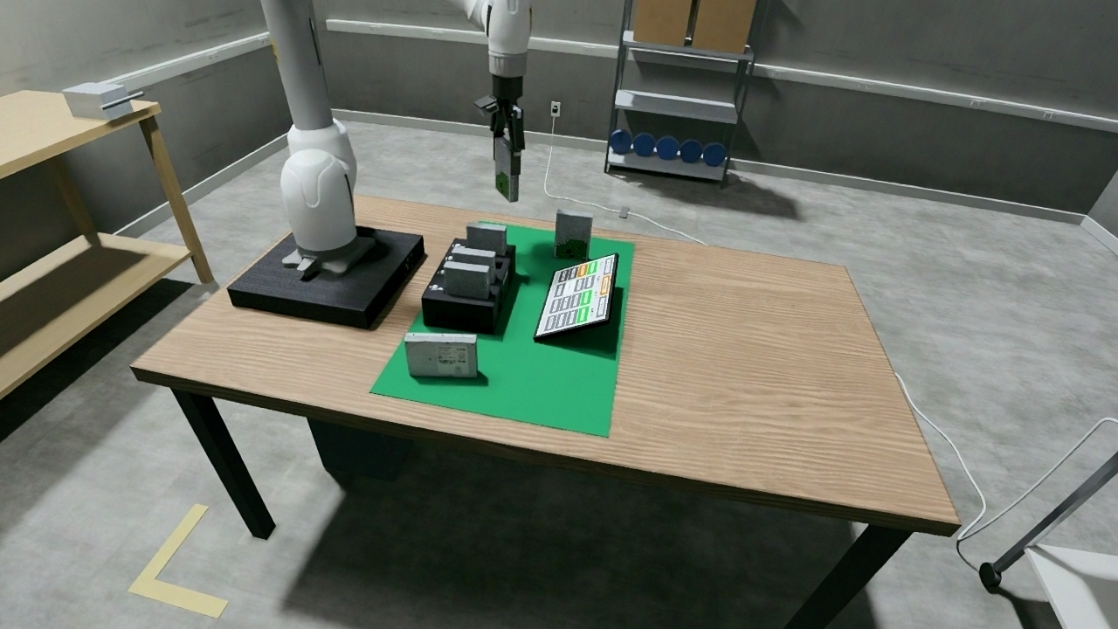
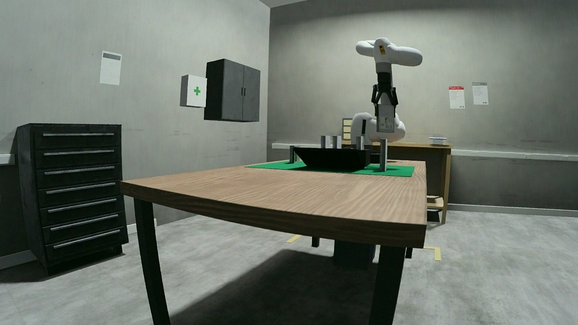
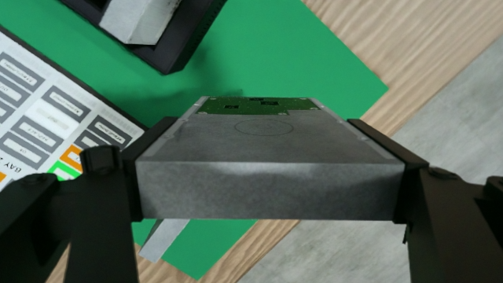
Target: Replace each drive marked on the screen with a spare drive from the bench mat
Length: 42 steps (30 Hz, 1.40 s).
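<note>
My gripper (image 1: 509,143) (image 2: 385,109) (image 3: 262,138) is shut on a grey drive (image 1: 504,173) (image 2: 385,121) (image 3: 263,143), held upright high above the table's back edge, its green board part low. The black dock (image 1: 455,314) (image 3: 173,59) stands on the green mat (image 1: 531,390) (image 2: 398,171) (image 3: 275,47). It holds a back drive (image 1: 486,236) (image 2: 359,142) (image 3: 137,21), then, across a gap, a middle drive (image 1: 473,257) and a front drive (image 1: 467,279). One drive (image 1: 440,355) (image 2: 291,154) lies on its long edge in front; another drive (image 1: 573,234) (image 2: 383,155) (image 3: 165,240) stands upright behind.
The tilted screen (image 1: 576,299) (image 3: 39,114) stands right of the dock and shows orange and green fields; its labels are too small to read surely. Its black back (image 2: 331,158) hides much of the dock. The robot's black base plate (image 1: 335,297) is left of the dock.
</note>
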Each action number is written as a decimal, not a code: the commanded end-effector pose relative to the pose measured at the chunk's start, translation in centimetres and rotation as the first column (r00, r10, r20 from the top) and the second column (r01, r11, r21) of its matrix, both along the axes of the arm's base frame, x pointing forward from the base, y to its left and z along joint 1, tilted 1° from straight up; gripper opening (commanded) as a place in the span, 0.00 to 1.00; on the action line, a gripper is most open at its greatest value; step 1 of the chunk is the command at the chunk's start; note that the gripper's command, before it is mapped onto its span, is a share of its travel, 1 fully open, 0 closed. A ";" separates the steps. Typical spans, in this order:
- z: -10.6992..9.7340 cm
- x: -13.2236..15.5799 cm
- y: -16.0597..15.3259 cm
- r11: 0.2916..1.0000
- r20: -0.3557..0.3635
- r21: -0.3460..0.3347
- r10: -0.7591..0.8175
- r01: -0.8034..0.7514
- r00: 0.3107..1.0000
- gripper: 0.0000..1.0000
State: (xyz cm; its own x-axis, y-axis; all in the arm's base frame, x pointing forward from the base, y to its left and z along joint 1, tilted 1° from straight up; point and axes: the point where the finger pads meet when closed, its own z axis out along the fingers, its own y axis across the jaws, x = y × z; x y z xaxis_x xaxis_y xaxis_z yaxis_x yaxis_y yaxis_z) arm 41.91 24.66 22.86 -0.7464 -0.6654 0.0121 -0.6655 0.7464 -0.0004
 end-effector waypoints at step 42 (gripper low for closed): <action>0.2 1.1 -11.9 0.870 -0.002 0.006 0.494 -0.494 0.870 0.10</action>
State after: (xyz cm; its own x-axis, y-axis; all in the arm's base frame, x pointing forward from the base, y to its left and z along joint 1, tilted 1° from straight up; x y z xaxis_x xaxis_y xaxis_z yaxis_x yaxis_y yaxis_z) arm 42.96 13.66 23.01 -0.3601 -0.9328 0.0128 -0.9329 0.3602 0.0038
